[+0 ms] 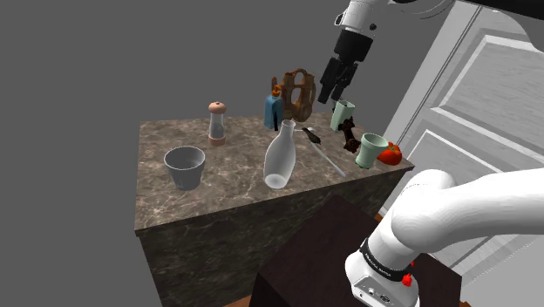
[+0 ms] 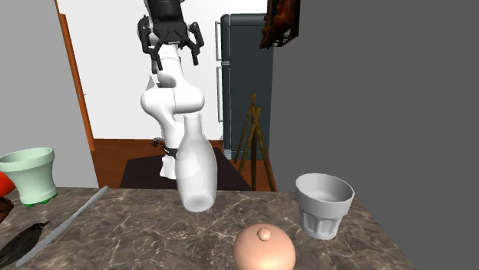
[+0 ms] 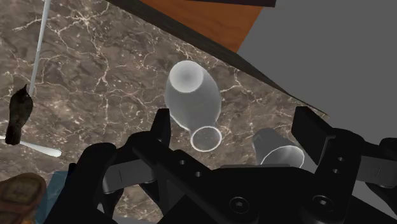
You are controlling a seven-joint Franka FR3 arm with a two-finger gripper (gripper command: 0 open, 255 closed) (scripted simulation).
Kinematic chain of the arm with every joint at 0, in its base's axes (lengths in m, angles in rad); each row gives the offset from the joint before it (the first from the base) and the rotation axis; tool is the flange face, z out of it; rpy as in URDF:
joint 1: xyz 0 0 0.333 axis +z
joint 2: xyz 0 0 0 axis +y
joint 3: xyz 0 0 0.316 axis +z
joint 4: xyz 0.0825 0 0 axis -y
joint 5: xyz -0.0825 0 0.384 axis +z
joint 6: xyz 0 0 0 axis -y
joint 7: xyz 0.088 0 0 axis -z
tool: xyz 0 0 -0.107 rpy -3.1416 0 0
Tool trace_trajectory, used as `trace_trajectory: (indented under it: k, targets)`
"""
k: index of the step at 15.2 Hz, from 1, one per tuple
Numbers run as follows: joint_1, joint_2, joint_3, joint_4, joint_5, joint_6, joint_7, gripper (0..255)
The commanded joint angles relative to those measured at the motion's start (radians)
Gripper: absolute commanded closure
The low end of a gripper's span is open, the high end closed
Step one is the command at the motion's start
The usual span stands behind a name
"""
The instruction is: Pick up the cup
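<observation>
Fingers (image 3: pixel 161 125) of the black gripper (image 1: pixel 335 90) stand spread apart with nothing between them. In the shoulder view the gripper hangs in the upper right of the frame, above the far right corner of the marble-patterned counter (image 1: pixel 231 194). The grey cup (image 1: pixel 185 166) stands upright at centre left of that frame, near the counter's front left corner and well apart from the gripper. In the wrist view it sits close by one fingertip, beside a pale translucent vase (image 1: pixel 279 155). The vase stands upright mid-counter, between the grey cup and a long thin utensil (image 1: pixel 328 155) lying flat. Two pale green cups – one (image 1: pixel 370 150) at the right edge by a red object (image 1: pixel 391 155), another (image 1: pixel 343 114) behind it – sit below the gripper. A capped shaker (image 1: pixel 217 122) stands towards the back left.
</observation>
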Motion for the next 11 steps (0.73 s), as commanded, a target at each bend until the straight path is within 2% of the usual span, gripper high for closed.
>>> trace_trajectory:
  k: [1, 11]
  targets:
    - [0.0, 0.0, 0.0, 0.0, 0.0, 0.0, 0.0, 0]
    - [0.039, 0.246, 0.109, -0.023, 0.079, 0.276, 0.115, 0]
